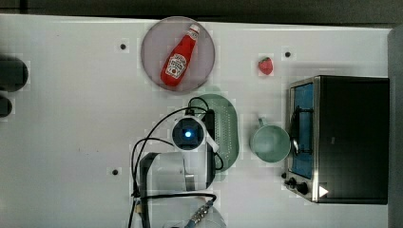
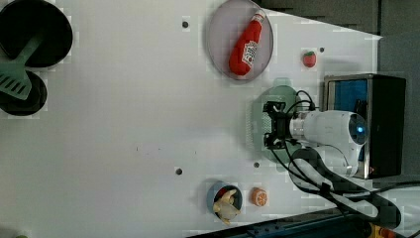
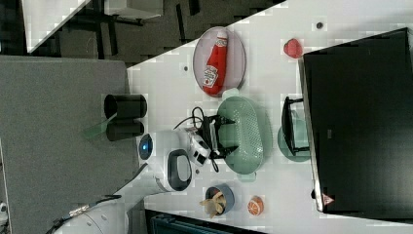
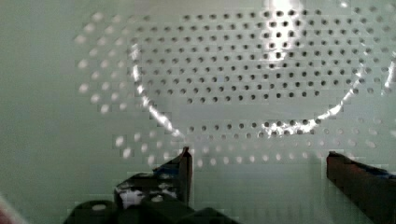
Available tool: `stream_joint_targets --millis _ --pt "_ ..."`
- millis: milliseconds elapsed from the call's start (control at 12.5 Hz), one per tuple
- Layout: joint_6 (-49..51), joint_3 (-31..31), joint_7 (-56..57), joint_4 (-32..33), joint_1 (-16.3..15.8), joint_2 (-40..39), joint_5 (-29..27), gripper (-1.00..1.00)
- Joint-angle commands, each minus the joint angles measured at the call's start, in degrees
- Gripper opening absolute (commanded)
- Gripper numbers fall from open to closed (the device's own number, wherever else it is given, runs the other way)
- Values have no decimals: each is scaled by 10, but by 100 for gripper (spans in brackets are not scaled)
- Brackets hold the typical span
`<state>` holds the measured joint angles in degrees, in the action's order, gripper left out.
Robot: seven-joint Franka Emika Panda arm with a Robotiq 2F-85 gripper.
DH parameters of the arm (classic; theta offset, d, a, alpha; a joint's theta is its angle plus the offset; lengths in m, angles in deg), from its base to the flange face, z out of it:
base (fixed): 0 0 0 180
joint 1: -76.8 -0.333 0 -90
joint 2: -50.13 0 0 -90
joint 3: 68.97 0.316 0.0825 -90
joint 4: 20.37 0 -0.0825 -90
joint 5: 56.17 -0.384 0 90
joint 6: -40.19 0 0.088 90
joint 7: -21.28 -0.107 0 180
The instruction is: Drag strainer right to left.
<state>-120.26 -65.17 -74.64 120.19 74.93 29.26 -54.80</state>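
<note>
Wrist view: claw (image 4: 259,172) fingers spread apart, down inside strainer (image 4: 243,84) bowl, nothing clamped; prob. set to push on inner wall for the drag. Top view: strainer (image 1: 228,128) on worktop (image 1: 71,118) betw. ketchup plate (image 1: 154,42) and mint cup (image 1: 270,143), so path toward the top view's left looks free.

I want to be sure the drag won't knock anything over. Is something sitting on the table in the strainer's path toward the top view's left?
Nothing visible does. The gripper, open, is already down inside the strainer. Toward the top view's left lies bare table; the plate with the ketchup bottle sits off to the side of that path.
</note>
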Motion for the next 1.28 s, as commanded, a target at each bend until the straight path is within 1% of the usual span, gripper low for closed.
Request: stream_joint_targets --millis 80,560,960,1280 --pt "-4 36 -56 -3 -31 3 -1 100" --pt "-1 66 -149 -30 -79 -15 -4 100" --pt "16 71 -167 -72 -124 -42 -11 100" --pt "45 71 -209 -112 -154 -62 -13 100"
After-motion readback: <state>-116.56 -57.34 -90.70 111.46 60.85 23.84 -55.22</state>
